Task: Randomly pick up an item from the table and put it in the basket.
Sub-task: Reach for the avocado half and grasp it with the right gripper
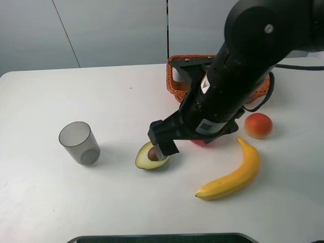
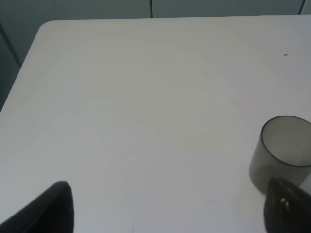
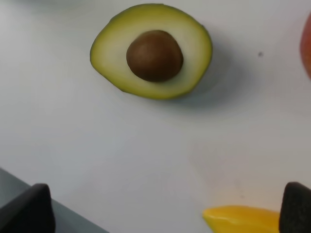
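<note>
Avocado half (image 3: 151, 51): laid pit-up on table (image 1: 40, 101). Right gripper (image 3: 163, 208): held spread wide near it. Left gripper (image 2: 167, 208): likewise spread.

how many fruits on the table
4, maybe more hidden: avocado half centre, banana to its right, orange-red fruit beyond the banana, red one mostly under the right arm.

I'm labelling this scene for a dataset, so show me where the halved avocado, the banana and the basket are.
halved avocado (image 3: 154, 56): right wrist view, on the brown pit in its middle.
banana (image 1: 235, 177): exterior high view, on the yellow peel at mid-length.
basket (image 1: 173, 85): exterior high view, on its left woven wall.
</note>
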